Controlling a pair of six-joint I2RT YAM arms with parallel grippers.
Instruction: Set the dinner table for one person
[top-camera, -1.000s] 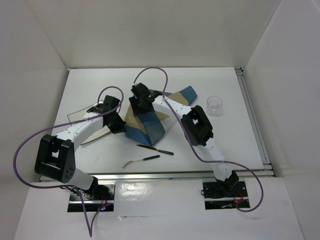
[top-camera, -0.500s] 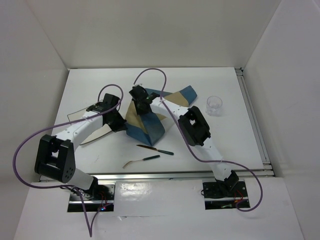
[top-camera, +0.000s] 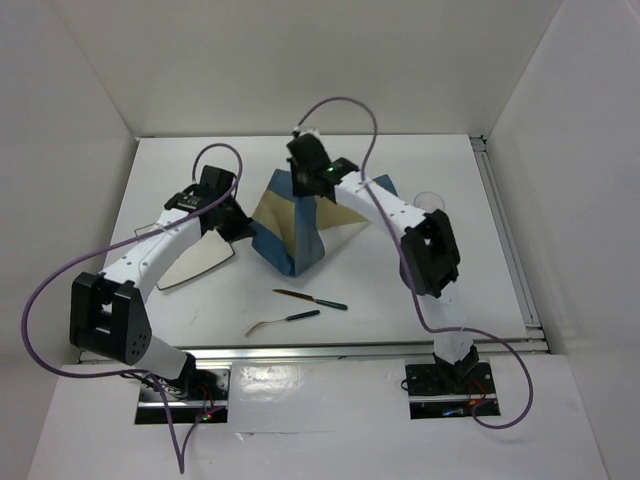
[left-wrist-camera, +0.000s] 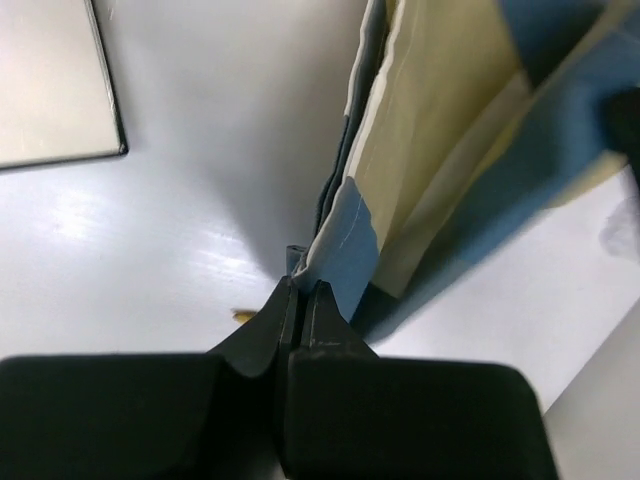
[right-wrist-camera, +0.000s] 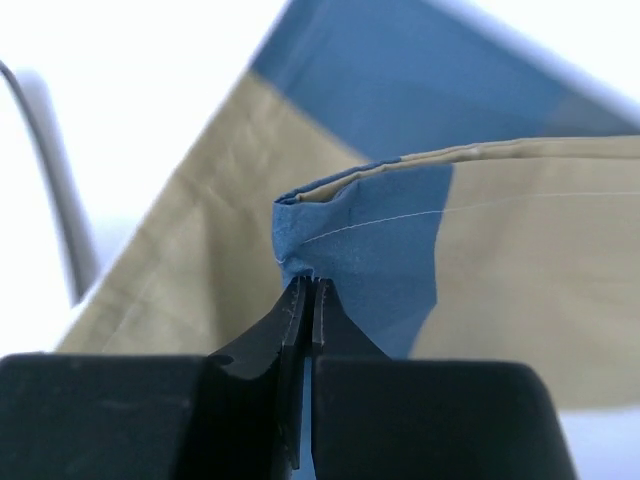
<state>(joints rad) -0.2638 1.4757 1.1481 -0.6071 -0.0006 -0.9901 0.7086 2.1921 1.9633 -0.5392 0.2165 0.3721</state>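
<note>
Judging purely by the current layout, barely started tbh. Blue-and-tan striped cloth placemat (top-camera: 290, 232) not laid flat yet: pulled up into a tent over the middle of the large plain white matte desk (top-camera: 370, 310) with the metal rail, bottom fold resting on the surface. Left claw (left-wrist-camera: 302, 292) clenched tight on one blue corner of that placemat, right claw (right-wrist-camera: 306, 290) pinched shut on another blue corner up at the far top of it. Mid-spread, by the looks of it.

Nothing else placed. White square plate (top-camera: 192, 264) parked just left of the placemat, near it but not on it. Slim knife with a dark handle (top-camera: 311, 300) and gold-toned fork with a dark handle (top-camera: 284, 321) lying loose and angled on the near side of the placemat, close together but not touching. Clear plastic cup (top-camera: 431, 202) off to the right of the placemat, half hidden behind the right arm.

Left to do, probably: flatten the placemat, let go, then plate onto it, cutlery beside the plate, cup near a far corner. Roughly one step in, and not even finished with that.
</note>
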